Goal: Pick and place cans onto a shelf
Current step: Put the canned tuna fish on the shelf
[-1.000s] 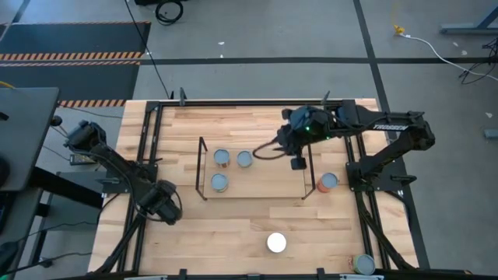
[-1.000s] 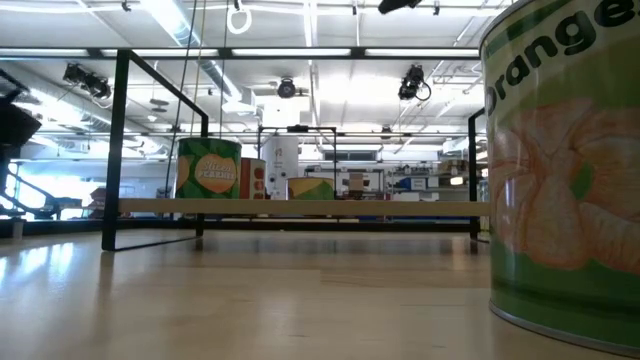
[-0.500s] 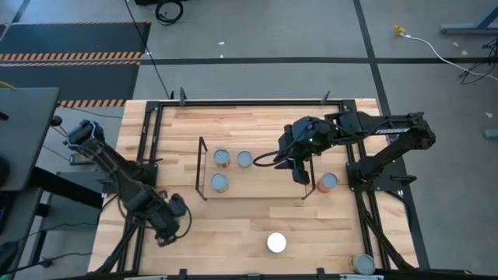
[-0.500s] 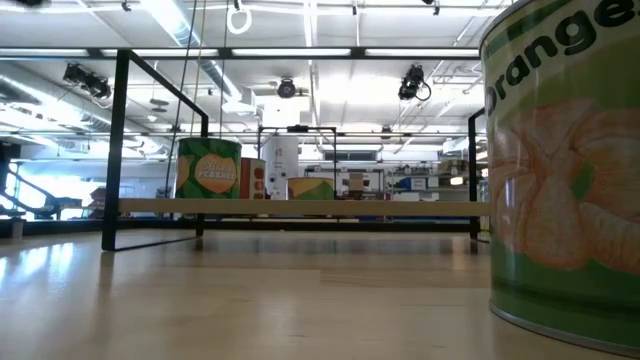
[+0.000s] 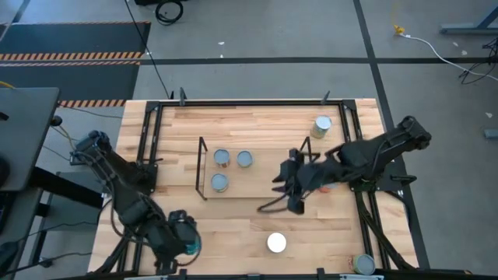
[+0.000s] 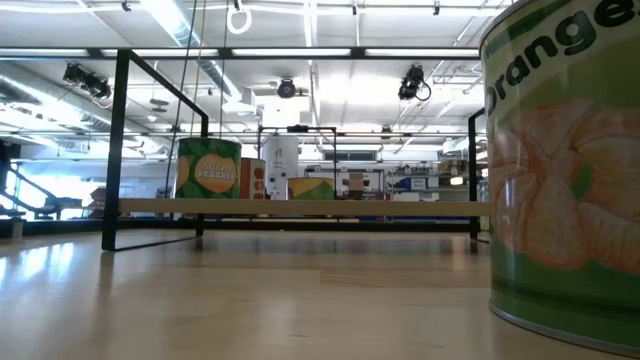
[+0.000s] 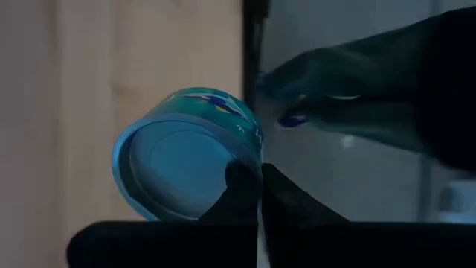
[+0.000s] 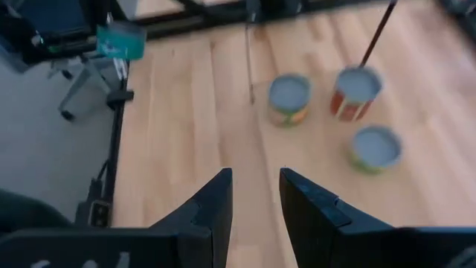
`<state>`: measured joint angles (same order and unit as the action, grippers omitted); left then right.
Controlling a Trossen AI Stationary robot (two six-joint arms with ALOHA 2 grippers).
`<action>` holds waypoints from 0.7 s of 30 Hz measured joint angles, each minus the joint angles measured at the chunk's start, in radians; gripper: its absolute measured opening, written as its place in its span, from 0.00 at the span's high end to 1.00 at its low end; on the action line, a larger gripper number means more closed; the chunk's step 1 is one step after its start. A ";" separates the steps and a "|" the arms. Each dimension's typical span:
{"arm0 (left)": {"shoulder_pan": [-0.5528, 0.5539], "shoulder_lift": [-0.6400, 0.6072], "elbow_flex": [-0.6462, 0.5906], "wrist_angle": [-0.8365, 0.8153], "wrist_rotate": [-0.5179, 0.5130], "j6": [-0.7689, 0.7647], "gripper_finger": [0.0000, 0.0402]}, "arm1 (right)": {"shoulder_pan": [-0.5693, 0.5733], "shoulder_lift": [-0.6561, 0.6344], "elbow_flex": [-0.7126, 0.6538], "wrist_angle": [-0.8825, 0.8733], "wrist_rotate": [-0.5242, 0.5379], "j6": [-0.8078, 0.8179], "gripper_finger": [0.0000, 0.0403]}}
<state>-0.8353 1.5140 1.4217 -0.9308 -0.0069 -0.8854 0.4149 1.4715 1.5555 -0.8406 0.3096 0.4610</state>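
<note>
Pale wooden counter (image 5: pixel 249 128); black wire shelf (image 5: pixel 204 187); silvery blue-grey can tops (image 5: pixel 222 159); one white-topped can (image 5: pixel 276 243); teal can (image 7: pixel 186 152).

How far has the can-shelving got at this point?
Done: three cans stand on the shelf. In hand: the left hand appears to pinch a teal can by its rim; the right hand is open and empty. Left: a white-topped can and three more cans on the table, off the shelf.

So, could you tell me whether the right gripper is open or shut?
Open and empty: the right gripper shows bare wood between its fingers, above the table beside the shelf.
</note>
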 joint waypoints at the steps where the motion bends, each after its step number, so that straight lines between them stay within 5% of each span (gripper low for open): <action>1: 0.012 0.023 0.039 -0.055 -0.001 0.036 0.99 | 0.012 0.012 0.000 0.001 0.000 0.029 0.71; 5: 0.067 0.077 0.130 -0.202 -0.030 0.144 0.99 | 0.062 0.048 0.000 0.001 -0.004 0.203 0.71; 21: 0.496 0.119 0.144 -0.069 -0.057 0.705 0.98 | 0.284 0.219 0.000 -0.008 0.054 0.540 0.72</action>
<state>-0.3392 1.6331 1.5658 -1.0000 -0.0637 -0.1807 0.6992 1.6902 1.5551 -0.8482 0.3632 1.0011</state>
